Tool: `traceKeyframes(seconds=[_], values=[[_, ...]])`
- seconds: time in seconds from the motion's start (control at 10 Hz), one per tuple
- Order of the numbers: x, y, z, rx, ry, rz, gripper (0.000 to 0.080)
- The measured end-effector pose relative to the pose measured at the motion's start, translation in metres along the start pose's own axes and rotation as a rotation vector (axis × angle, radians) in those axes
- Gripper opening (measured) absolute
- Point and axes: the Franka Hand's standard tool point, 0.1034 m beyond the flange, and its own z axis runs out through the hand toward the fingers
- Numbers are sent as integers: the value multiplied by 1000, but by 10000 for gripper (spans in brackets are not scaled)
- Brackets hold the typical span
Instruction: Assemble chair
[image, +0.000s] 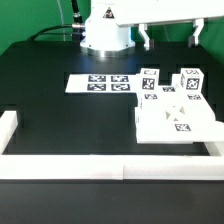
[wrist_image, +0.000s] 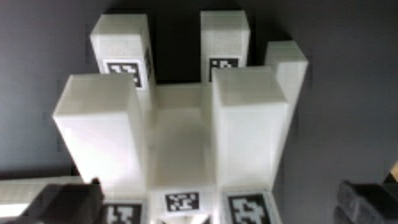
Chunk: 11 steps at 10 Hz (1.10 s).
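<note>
The chair's white parts lie in a cluster at the exterior view's right. A flat tagged plate (image: 176, 124) is in front, with two tagged blocks (image: 150, 82) (image: 190, 80) behind it. My gripper (image: 171, 38) hangs open well above this cluster and holds nothing. In the wrist view the same parts show beneath my gripper (wrist_image: 210, 205): two chunky white posts (wrist_image: 98, 125) (wrist_image: 249, 120) and tagged bars (wrist_image: 121, 45) (wrist_image: 222, 35) beyond them. My dark fingertips (wrist_image: 54, 205) stand wide apart on either side of the parts, without touching them.
The marker board (image: 100, 83) lies flat mid-table, to the exterior view's left of the parts. White border rails run along the front edge (image: 110, 165) and the left side (image: 8, 128). The robot base (image: 105, 35) stands at the back.
</note>
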Motion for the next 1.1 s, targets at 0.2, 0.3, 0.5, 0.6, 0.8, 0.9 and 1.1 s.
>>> traceKeyframes(seconds=[0.2, 0.3, 0.5, 0.6, 0.8, 0.9, 1.1], values=[[0, -2, 0, 22, -136, 7, 649], [7, 2, 3, 28, -201, 15, 649], [22, 5, 12, 30, -305, 18, 649], [29, 6, 14, 27, -286, 19, 649], [26, 6, 14, 26, -292, 19, 649], [26, 6, 15, 26, -292, 19, 649], [36, 5, 19, -29, -315, -54, 649]])
